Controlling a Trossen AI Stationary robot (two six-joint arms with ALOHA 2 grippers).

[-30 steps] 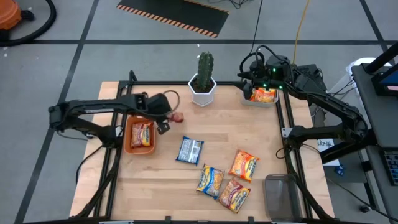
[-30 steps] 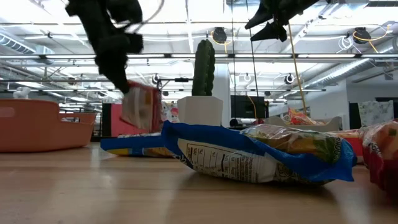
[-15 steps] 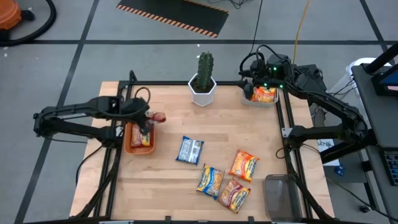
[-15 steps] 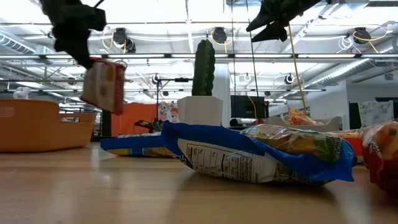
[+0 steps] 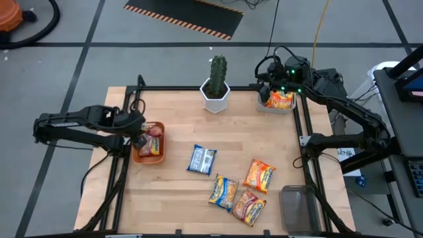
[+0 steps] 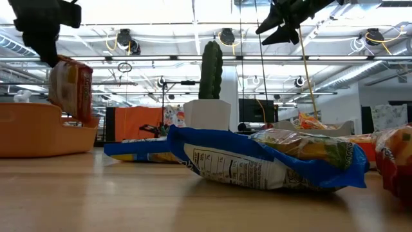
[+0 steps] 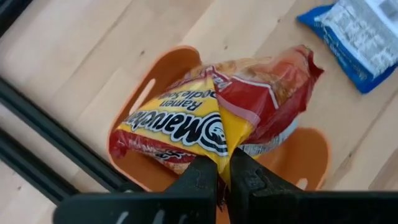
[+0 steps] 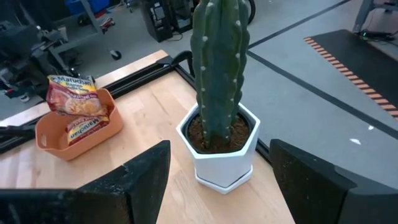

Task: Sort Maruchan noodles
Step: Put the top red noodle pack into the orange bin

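My left gripper (image 7: 224, 180) is shut on a red-and-yellow Maruchan packet (image 7: 211, 118) that hangs over the orange bin (image 5: 149, 151) at the table's left. Another packet (image 8: 81, 129) lies in that bin. On the table lie a blue packet (image 5: 201, 159) in the middle and an orange, a blue-and-yellow and a red-and-yellow one at the near right. My right gripper (image 8: 217, 186) stands open high over the far right, facing the cactus, with nothing between its fingers. My left gripper pinches a yellow edge of the packet (image 7: 227, 146) between its two fingers. The fingers come from above, slanting down. The packet (image 6: 71, 87) hangs below them, upright, clear of the orange bin (image 6: 38, 132) and the table.
A cactus in a white pot (image 5: 216, 82) stands at the far middle. A clear bin (image 5: 279, 100) holding a packet sits at the far right corner. A grey bin (image 5: 299, 206) is at the near right. Black frame rails run along the table's sides.
My left gripper has carried the packet toward the table's left edge, from over the bare table beside the bin to above the orange bin, rising a little and rolling at the wrist. It stays shut on the hanging packet.
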